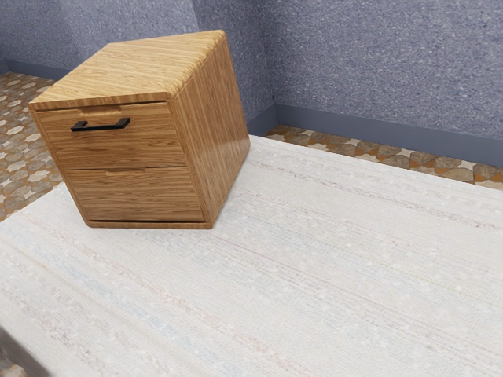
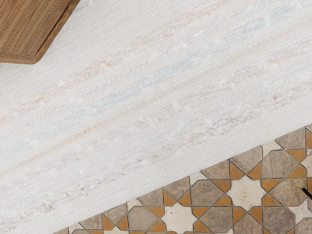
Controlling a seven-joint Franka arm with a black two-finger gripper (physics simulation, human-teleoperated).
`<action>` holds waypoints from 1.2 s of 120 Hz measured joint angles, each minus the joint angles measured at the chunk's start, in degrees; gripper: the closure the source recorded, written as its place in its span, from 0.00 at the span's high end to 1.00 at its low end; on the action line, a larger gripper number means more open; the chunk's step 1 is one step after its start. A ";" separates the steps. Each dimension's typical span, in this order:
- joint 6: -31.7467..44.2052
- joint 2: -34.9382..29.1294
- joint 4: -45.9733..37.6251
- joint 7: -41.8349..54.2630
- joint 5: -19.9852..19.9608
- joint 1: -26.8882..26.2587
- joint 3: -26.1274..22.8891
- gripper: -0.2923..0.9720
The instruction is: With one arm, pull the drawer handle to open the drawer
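Currently the task is not started: the upper drawer (image 1: 118, 141) sits flush in the wooden cabinet (image 1: 157, 71), so I judge it shut. The cabinet stands on the counter (image 1: 354, 259) at about 10 o'clock in the exterior view. The black bar handle (image 1: 100, 124) lies level across the top of that drawer front, toward its 9 o'clock end. A lower drawer (image 1: 137, 192) below has no handle that I can make out. Hand state: cannot tell whether spread or pressed together. Step in hand, as I judge it, is the approach. The hand should come at the drawer front square-on, straddle the bar from above and below near its middle, and close firmly. The pull should then run straight out along the drawer's travel, roughly toward 7 o'clock in the exterior view; a skewed pull could bind the drawer or drag the whole cabinet. In the wrist view a cabinet corner (image 2: 29, 29) rests on the counter, with the counter's edge giving way to the floor (image 2: 234, 195). A thin dark sliver (image 2: 307, 193) over the tiles is too small to identify. The counter is pale and woven-looking. The floor has grey, white and orange star-pattern tiles. The walls (image 1: 377, 55) are speckled blue-grey with a darker baseboard (image 1: 393, 129).
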 joint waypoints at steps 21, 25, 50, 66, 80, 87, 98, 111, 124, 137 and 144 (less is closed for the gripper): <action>8.88 -1.02 -4.88 7.11 0.02 3.35 -0.04 0.77; 10.26 -0.74 -5.11 8.41 -0.06 3.27 -0.08 0.77; 16.91 -0.61 -7.47 15.11 -0.35 2.36 -0.47 0.77; 21.55 -1.07 -11.44 18.32 -0.38 2.47 -0.54 0.77; 24.20 -0.22 -11.96 20.58 -1.25 1.65 -0.59 0.77; 25.36 0.10 -12.08 21.55 -2.16 1.23 -0.57 0.77; 27.11 0.10 -14.29 22.91 -3.05 0.89 -0.15 0.77; 29.57 0.09 -16.36 24.26 -3.44 1.18 0.01 0.77; 31.95 0.12 -17.00 25.40 -3.65 0.96 0.04 0.77; 33.83 0.17 -17.63 26.29 -3.81 0.68 -0.02 0.77; 34.76 0.18 -18.38 26.69 -3.86 0.24 -0.04 0.77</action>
